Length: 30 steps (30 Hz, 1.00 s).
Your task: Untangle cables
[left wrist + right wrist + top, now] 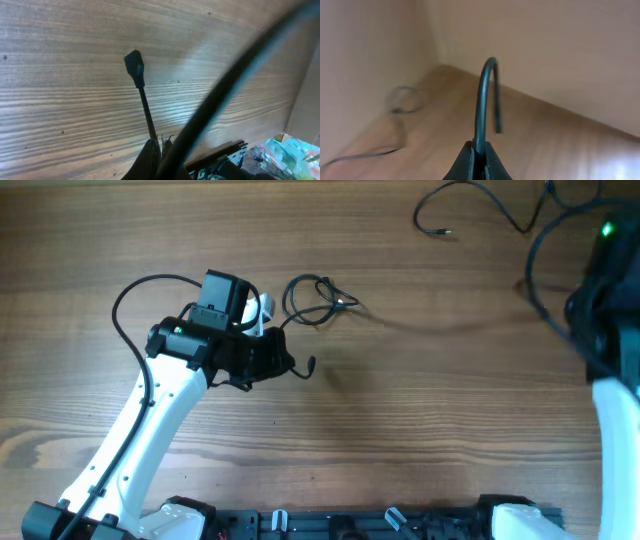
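Left claw [159,146] is pinching a plug-tipped cable [145,107] pointing to 11 o'clock; right claw [479,148] is pinching a looping cord [481,100]

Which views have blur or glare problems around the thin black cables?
Left wrist: the black plug-tipped cord is sharp, but a thick black cable crossing close to the lens is smeared; mild sheen on the wooden table. Right wrist: the pinched thin black cord is crisp, the cable loop behind soft. Overhead: evenly lit, sharp except for the motion-blurred right arm and its cable.

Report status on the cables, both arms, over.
Left gripper shut on plug-end cable. Right gripper shut on second cable. Knot lies beside left gripper. Arm's thick cable crosses left wrist view.
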Tool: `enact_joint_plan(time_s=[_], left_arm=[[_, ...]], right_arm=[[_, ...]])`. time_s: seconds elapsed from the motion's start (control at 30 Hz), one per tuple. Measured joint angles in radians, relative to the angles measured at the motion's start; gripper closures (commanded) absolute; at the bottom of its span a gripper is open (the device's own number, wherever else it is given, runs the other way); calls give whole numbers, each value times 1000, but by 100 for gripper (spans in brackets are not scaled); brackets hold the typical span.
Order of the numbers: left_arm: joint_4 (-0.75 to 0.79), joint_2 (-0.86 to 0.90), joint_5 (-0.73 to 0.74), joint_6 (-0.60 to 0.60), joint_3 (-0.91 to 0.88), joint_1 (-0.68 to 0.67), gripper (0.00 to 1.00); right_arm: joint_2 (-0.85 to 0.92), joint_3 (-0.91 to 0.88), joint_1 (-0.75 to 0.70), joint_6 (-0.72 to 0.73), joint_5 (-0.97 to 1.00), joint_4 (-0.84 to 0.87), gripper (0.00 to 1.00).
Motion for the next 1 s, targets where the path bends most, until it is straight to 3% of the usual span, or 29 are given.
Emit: enact_joint_plan(time_s=[0.17,0.33,0.57,0.7,0.73,0.8,0.83,0.87,1.0], left_arm=[[12,0,25,10,0,0,96],[188,0,132,-79,0,-27,96],[172,8,-3,-225,0,-116,96],[77,31,-147,-259,0,-188,96],[56,37,-182,-267,0,-195,96],[21,55,-278,-284,0,-195,96],[14,57,-301,-285,0,-195,96],[10,58,-319,-287,0,-195,96],[8,58,-357,-288,0,-195,96]], right_arm=[[143,0,-209,0,-155,-16,96],[151,0,-283,0,-291,27,94],[151,-1,-364,100,-362,-97,94],[172,-5,-364,153,-352,-132,80],[194,-5,-364,159,-349,-145,67],[255,-7,-364,167,-345,-183,19],[276,-11,-364,168,-345,-193,5],[293,-15,-364,168,-346,-199,0],[314,-19,-364,93,-453,-197,0]])
